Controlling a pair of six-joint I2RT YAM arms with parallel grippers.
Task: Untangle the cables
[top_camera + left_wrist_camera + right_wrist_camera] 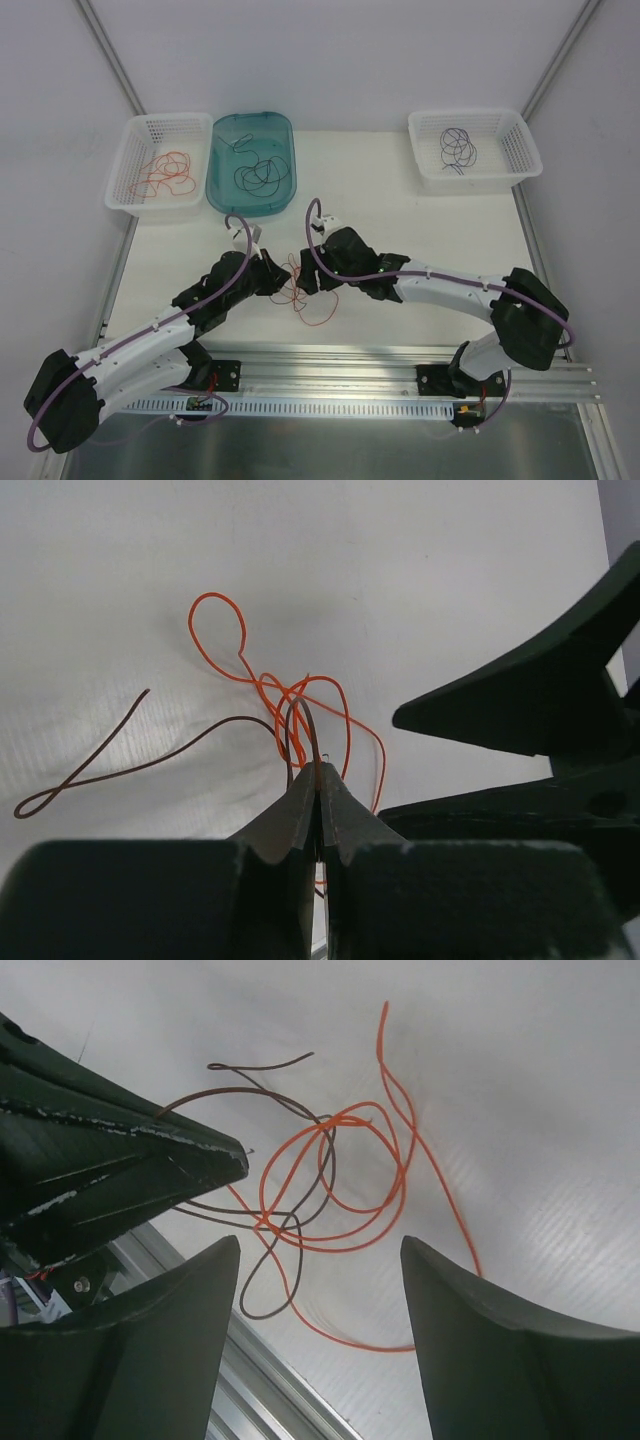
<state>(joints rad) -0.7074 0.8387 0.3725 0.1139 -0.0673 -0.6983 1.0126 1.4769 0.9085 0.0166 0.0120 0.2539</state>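
A tangle of an orange-red cable [303, 295] and a dark cable lies on the white table between my two grippers. In the left wrist view the orange cable [300, 695] loops ahead of the jaws and the dark cable [150, 765] trails left. My left gripper [320, 772] is shut on the dark cable at the knot; it also shows in the top view [283, 281]. My right gripper [321, 1244] is open and hovers just above the loops of the orange cable [400, 1180] and the dark cable [300, 1110], holding nothing; in the top view [311, 279] it faces the left one closely.
A white basket [125, 172] with orange cables stands at the back left. Beside it is a teal tray [215, 187] with black cables. A white basket [522, 150] with purple cables is at the back right. An aluminium rail [400, 365] runs along the near table edge.
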